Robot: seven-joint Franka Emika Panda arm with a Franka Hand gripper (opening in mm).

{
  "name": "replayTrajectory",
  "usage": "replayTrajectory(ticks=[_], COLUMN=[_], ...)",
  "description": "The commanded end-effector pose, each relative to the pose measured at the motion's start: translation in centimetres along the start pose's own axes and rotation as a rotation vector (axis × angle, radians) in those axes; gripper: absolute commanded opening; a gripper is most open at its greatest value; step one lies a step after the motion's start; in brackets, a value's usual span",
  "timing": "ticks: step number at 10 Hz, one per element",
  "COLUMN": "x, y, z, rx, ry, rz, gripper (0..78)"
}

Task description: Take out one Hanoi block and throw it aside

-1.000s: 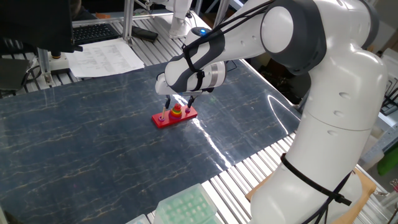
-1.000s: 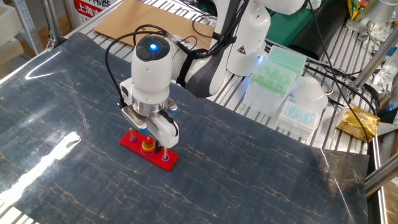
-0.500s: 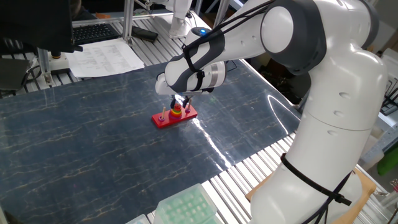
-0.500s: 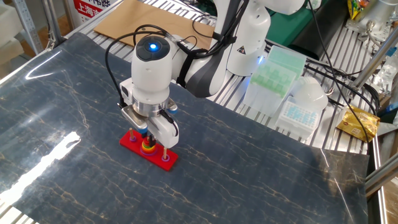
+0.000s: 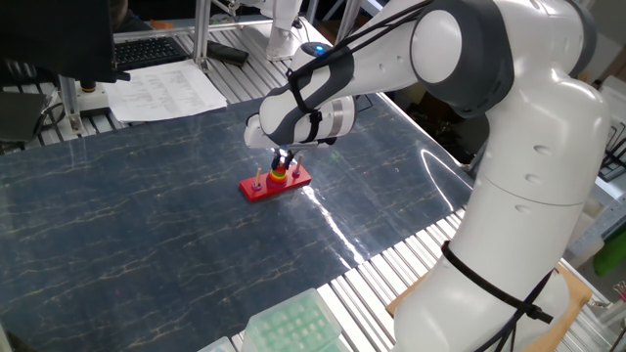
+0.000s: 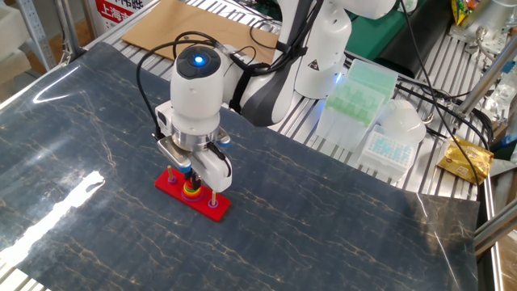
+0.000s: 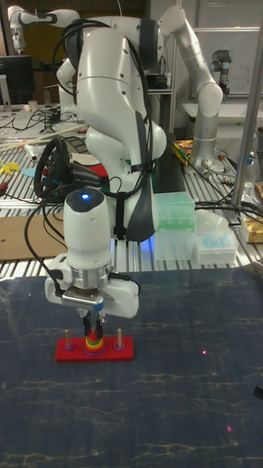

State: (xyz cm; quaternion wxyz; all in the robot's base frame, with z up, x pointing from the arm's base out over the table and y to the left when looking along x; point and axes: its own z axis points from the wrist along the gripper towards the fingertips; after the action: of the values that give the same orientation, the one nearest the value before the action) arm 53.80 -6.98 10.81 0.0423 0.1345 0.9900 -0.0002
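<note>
Red plastic marks the middle of the dark marbled bench (image 5: 147,225): a rectangular base (image 7: 95,351) with three pegs, lying well away from every edge. In the tall fixed view the left peg (image 7: 66,337) and right peg (image 7: 119,336) stand bare, each with a purple foot, and the middle one carries a stack of rings, green and yellow low down. The Hanoi block (image 7: 93,338), the small red ring, sits at the top of that stack, on the middle peg. Straight above it the pincer (image 7: 93,327) hangs with its dark fingers (image 7: 88,322) drawn close together at the ring; whether they actually pinch it cannot be told from any view.

One fixed view sees the base from a corner, the fingers meeting over the coloured stack (image 5: 279,177). The other fixed view partly hides the block behind the dark fingers, showing the lower rings (image 6: 191,191). Off the bench's far right edge, that view shows green tip boxes (image 6: 355,95).
</note>
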Motion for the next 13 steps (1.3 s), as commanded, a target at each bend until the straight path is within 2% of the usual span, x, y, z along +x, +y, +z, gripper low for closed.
replayTrajectory(ticks=[1,2,9,13], x=[-0.1,-0.2,-0.3,-0.4], y=[0.0,0.1,0.1,0.2], z=[-0.1,-1.3,-1.9,-3.5], rx=[0.000,0.002,0.004,0.008], ry=[-0.003,0.004,0.004,0.016], rz=[0.000,0.006,0.011,0.014], gripper=[1.3,1.3,1.3,1.3])
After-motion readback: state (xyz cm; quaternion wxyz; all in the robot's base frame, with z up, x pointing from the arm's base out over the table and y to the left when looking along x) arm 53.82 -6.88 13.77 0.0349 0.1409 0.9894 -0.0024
